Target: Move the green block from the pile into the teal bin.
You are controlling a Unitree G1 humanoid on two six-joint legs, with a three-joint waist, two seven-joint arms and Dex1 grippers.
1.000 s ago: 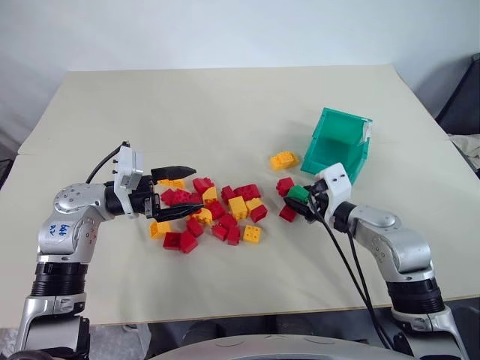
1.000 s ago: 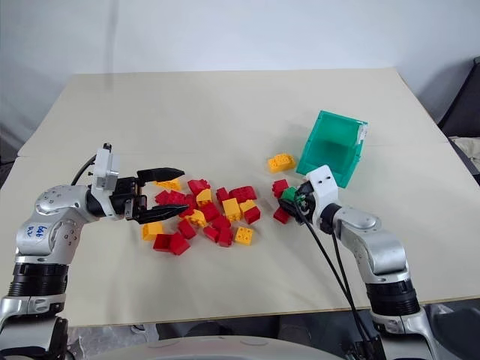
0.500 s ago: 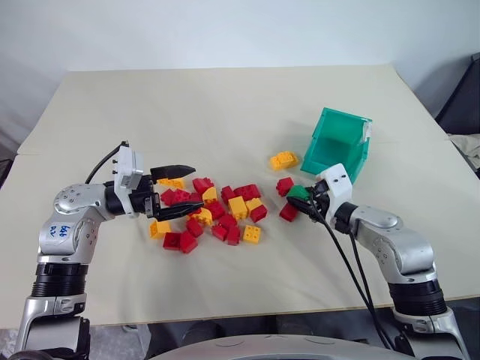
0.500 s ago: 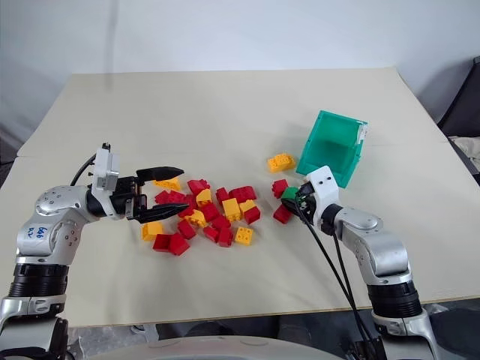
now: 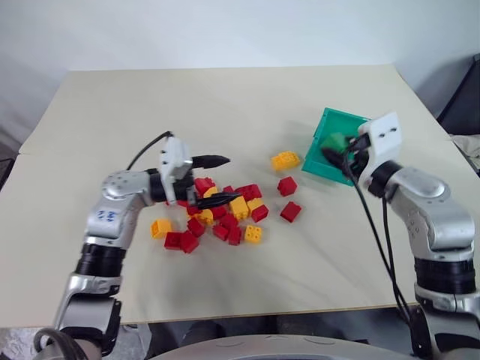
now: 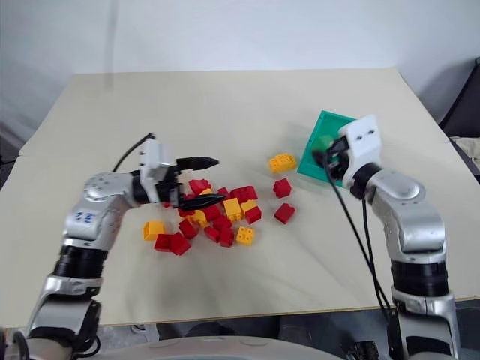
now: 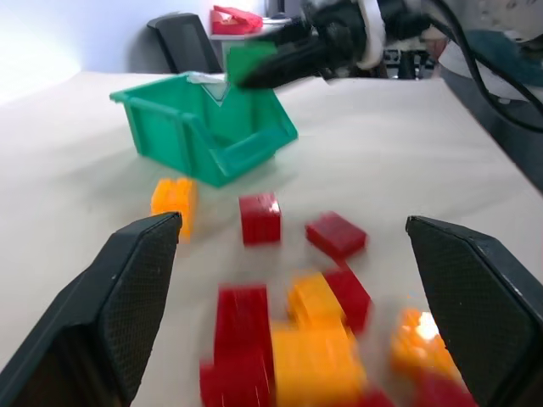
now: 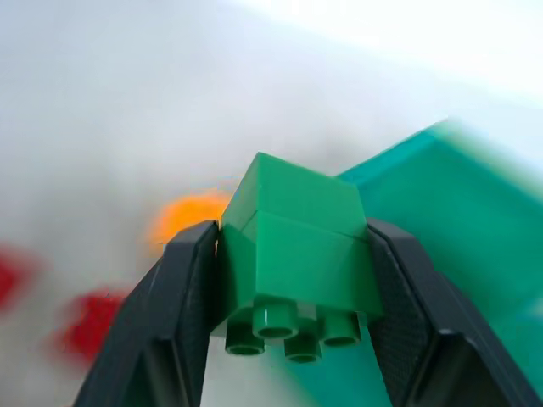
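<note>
Jaws first: your right gripper [image 8: 293,280] is pinching the small green plastic studded brick [image 8: 294,254] between its two black fingers, studs facing the wrist camera, while your left gripper [image 5: 211,180] has its jaws spread wide with nothing between them.

Take the teal translucent plastic box-shaped bin [image 5: 328,164] as your landmark on the large beige tabletop [image 5: 225,105]. A second ago your right gripper sat low on the table, well in front of the bin beside two red bricks, just closing on the green brick. Now you have it raised off the table, with the green brick in front of the bin's open mouth as the head camera sees it; you cannot tell whether it is over the bin's lip yet. The bin has not shifted.

Your left gripper has swung toward the bin and now hangs over the loose pile of red and yellow studded bricks [image 5: 225,214], still well short of the bin. One yellow brick [image 5: 284,160] lies just beside the bin, apart from the pile, where it lay before, and the two red bricks [image 5: 288,198] now lie uncovered.
</note>
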